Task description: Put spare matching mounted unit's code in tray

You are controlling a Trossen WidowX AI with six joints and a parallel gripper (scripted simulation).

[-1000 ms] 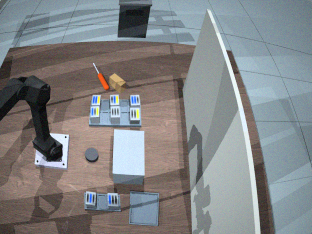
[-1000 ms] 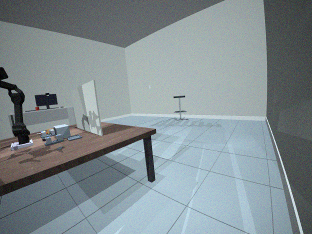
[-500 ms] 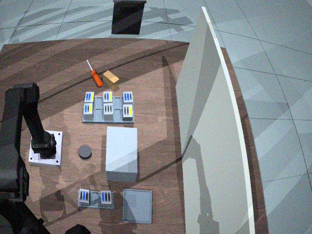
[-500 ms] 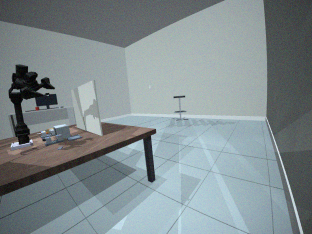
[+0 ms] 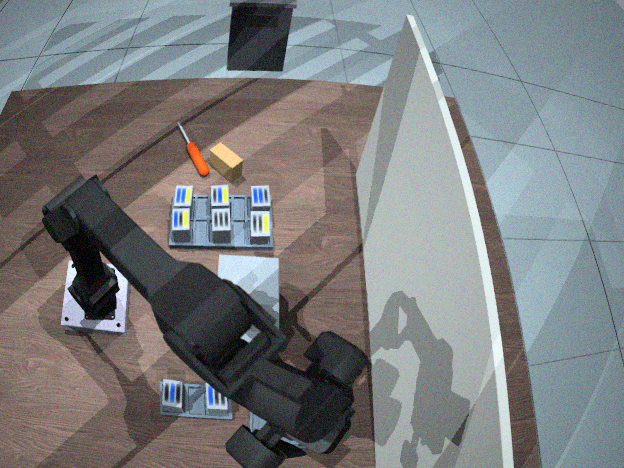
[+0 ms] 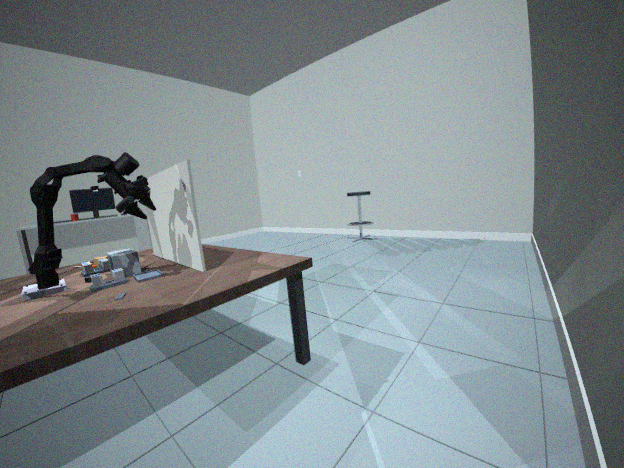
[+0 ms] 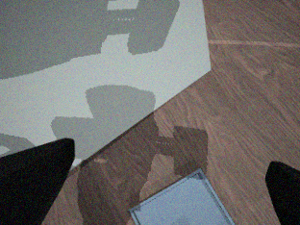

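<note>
My gripper (image 6: 150, 213) (image 7: 172, 161) is open and empty, high above the table near the white panel. The blue-grey tray (image 5: 257, 422) (image 6: 149, 275) (image 7: 180, 212) is empty where it shows; the arm covers most of it in the top view. The large rack (image 5: 221, 246) holds several spares with striped tops in blue, yellow and dark, such as the front middle spare (image 5: 220, 221) with dark stripes. The smaller rack (image 5: 195, 416) holds two striped units (image 5: 172, 393) (image 5: 217, 397). A light grey box (image 5: 262, 274) (image 6: 123, 259) is partly covered by the arm. I cannot make out a mounted unit's back or its code.
The tall white panel (image 5: 428, 251) (image 6: 176, 216) (image 7: 178, 67) stands to the right of the tray. An orange screwdriver (image 5: 197, 158) and a tan block (image 5: 225, 160) lie behind the large rack. A small flat dark piece (image 6: 119, 296) lies near the table's front edge.
</note>
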